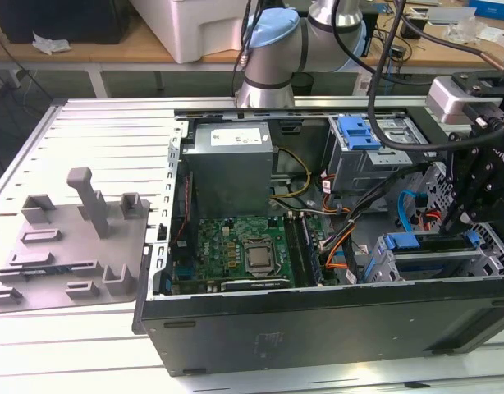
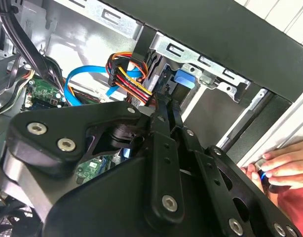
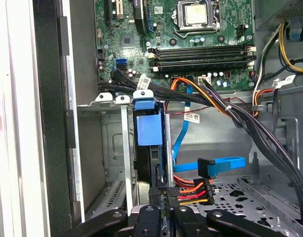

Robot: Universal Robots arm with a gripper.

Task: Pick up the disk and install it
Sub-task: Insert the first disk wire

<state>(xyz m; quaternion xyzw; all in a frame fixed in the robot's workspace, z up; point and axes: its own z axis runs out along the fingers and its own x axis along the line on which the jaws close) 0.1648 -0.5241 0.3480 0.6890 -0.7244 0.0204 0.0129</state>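
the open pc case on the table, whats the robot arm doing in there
The arm's gripper reaches into the open computer case, at the drive cage. The blue-framed disk sits in a cage slot, with the gripper right at its end. A person's hands hold a small device out past the case's outer edge.

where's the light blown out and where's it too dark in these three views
Exterior view: the table glares near white, while the motherboard is evenly lit. First wrist view: the table strip beside the case is blown out, and the drive cage lies in shade. Second wrist view: the black gripper reads as a dark mass, with white glare past the case wall.
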